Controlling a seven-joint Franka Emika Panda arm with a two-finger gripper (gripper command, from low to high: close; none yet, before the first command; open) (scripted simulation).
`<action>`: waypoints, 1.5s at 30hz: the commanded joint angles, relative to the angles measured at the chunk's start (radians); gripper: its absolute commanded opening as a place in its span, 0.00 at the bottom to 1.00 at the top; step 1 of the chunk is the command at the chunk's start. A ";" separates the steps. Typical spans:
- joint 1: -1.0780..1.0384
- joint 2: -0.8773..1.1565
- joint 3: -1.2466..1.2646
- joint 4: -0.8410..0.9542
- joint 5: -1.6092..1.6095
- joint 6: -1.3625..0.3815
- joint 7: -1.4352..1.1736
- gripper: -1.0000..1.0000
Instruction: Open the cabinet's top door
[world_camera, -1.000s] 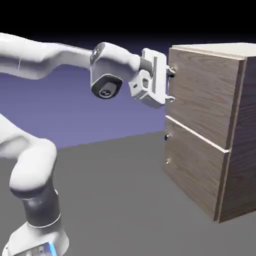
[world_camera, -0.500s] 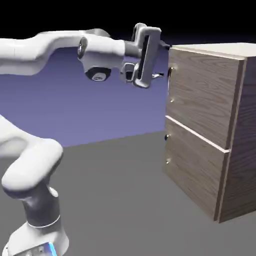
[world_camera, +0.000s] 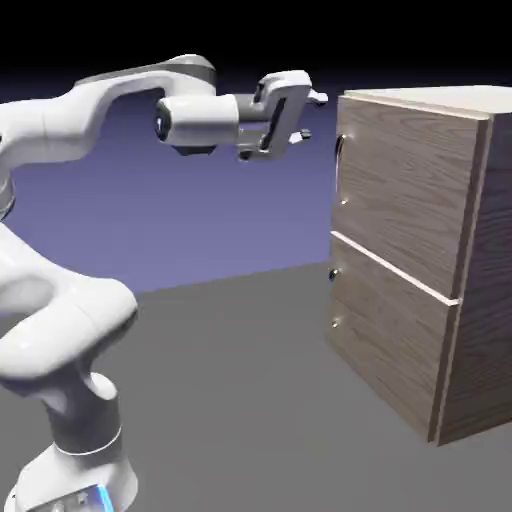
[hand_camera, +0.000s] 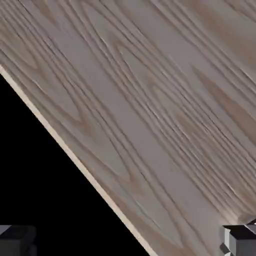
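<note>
From the exterior view I see the white arm (world_camera: 80, 110) stretched level toward the cabinet (world_camera: 420, 250), which stands on the grey desk (world_camera: 240, 400) at the right of the picture. The gripper (world_camera: 306, 115) sits high, level with the cabinet's upper left corner and just short of it, with a small gap of backdrop between the fingers (world_camera: 316, 98) and the wood. The 2 fingers stand well apart, 1 above the other in this view, and nothing is between them. The top door (world_camera: 405, 185) is the larger upper panel of the front face; it lies flush and shut, with a pale seam dividing it from the lower panel (world_camera: 390, 345). Its thin vertical bar handle (world_camera: 340, 150) shows at the door's left edge, a little below and to the right of the fingers, and I see no contact with it. 2 small knobs (world_camera: 334, 272) show on the left edge of the lower panel. In the hand view, grey-brown wood grain (hand_camera: 150, 100) fills most of the picture, rolled onto a diagonal, with a pale edge strip (hand_camera: 75, 160) running from the upper left to the bottom and black beyond it. The 2 grey finger tips (hand_camera: 239, 240) sit in the bottom corners, wide apart, empty. I cannot tell which face of the cabinet this wood belongs to.
</note>
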 joint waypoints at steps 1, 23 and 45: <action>-0.017 -0.009 0.020 0.011 0.044 0.000 0.021 0.50; -0.437 -0.120 0.387 0.308 0.692 -0.009 0.339 0.00; 0.307 0.128 -0.132 -0.304 0.544 -0.426 -0.008 0.00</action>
